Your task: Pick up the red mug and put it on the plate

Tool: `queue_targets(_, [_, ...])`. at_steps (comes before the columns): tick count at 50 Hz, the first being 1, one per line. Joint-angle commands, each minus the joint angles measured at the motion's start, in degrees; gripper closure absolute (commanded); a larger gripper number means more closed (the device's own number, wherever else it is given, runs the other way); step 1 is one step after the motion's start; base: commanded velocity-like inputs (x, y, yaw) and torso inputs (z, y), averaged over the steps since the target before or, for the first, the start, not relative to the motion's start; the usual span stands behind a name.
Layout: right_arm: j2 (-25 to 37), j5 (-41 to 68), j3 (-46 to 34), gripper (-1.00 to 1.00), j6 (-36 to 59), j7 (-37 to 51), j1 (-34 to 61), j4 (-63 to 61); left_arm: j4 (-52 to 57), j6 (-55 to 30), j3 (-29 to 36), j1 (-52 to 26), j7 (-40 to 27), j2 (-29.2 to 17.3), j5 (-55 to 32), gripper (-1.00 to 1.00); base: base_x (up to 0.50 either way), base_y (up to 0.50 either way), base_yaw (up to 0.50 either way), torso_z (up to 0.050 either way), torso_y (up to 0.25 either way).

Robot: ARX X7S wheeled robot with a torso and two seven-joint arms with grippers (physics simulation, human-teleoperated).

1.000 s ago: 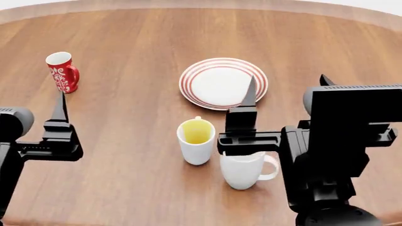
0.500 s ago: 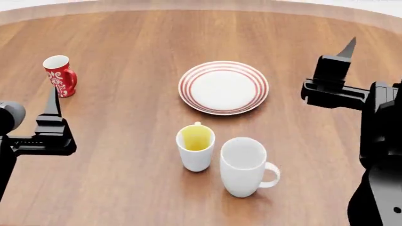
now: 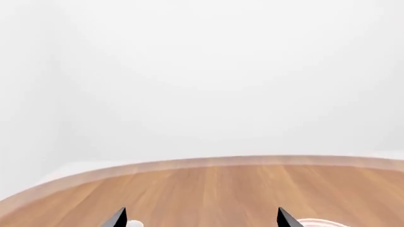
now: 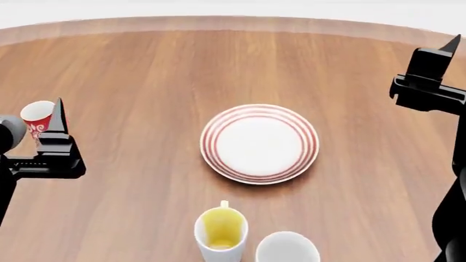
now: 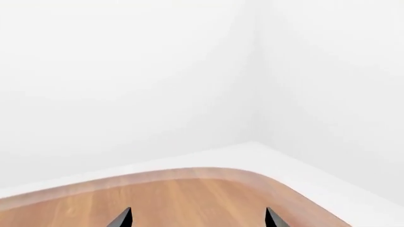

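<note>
The red mug (image 4: 35, 117) stands upright at the far left of the table, partly hidden behind my left gripper (image 4: 58, 111). That gripper hovers just right of and in front of the mug, open and empty. The left wrist view shows its fingertips (image 3: 118, 218) wide apart; a white bit beside one may be the mug's rim (image 3: 134, 223). The plate (image 4: 260, 143) lies mid-table, bare; a sliver of its rim (image 3: 319, 222) shows in the left wrist view. My right gripper (image 4: 448, 45) is raised at the far right, open and empty, its fingertips (image 5: 271, 218) apart over bare wood.
A white mug with yellow inside (image 4: 220, 231) and a larger plain white mug (image 4: 287, 249) stand at the near edge of the view, in front of the plate. The round wooden table (image 4: 145, 71) has its far edge at the top. White walls stand behind it.
The head view has shifted, so the plate and mugs sit lower in frame. The right arm swung from the centre out to the far right. The left gripper now overlaps the red mug.
</note>
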Motion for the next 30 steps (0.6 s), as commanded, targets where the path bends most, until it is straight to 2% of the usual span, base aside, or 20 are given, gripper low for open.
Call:
queue_targets(1, [0.23, -0.02, -0.31, -1.00, -0.26, 0.17, 0.36, 1.19, -0.09, 0.23, -0.05, 0.09, -0.35, -0.29, -0.44, -1.00, 0.50, 0.00, 0.00, 0.000, 0.000])
queue_targets(30, [0.53, 0.34, -1.22, -1.00, -0.37, 0.38, 0.29, 1.73, -0.27, 0.69, -0.12, 0.20, -1.16, -0.98, -1.51, -1.00, 0.50, 0.00, 0.00, 0.000, 0.001])
